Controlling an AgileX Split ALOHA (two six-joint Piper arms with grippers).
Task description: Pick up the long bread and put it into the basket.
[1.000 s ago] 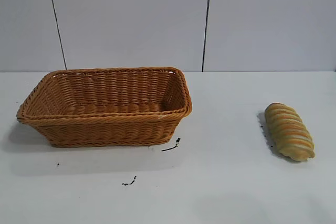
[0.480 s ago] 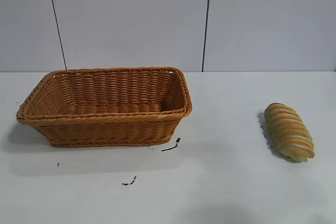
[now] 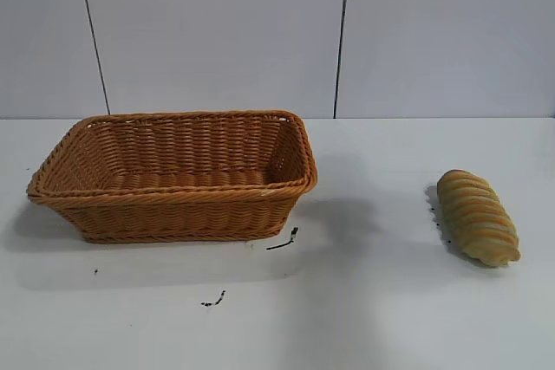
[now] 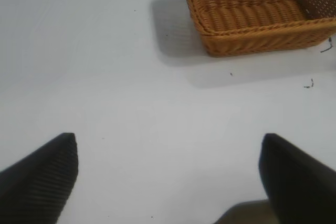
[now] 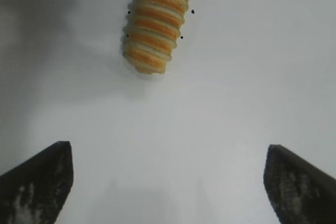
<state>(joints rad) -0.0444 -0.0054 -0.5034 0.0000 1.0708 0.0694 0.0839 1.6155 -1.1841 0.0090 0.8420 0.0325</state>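
Task not yet begun: the long bread (image 3: 478, 217) lies on the surface well right of the empty basket (image 3: 173, 205), ahead of the right gripper (image 5: 168, 182), jaws apart; left gripper (image 4: 168, 174) likewise apart.

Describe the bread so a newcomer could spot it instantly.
Start at the big wicker basket on the left of the white table. Look across to the table's right side: the long bread lies there alone, an oval tan loaf with orange-brown crosswise stripes.
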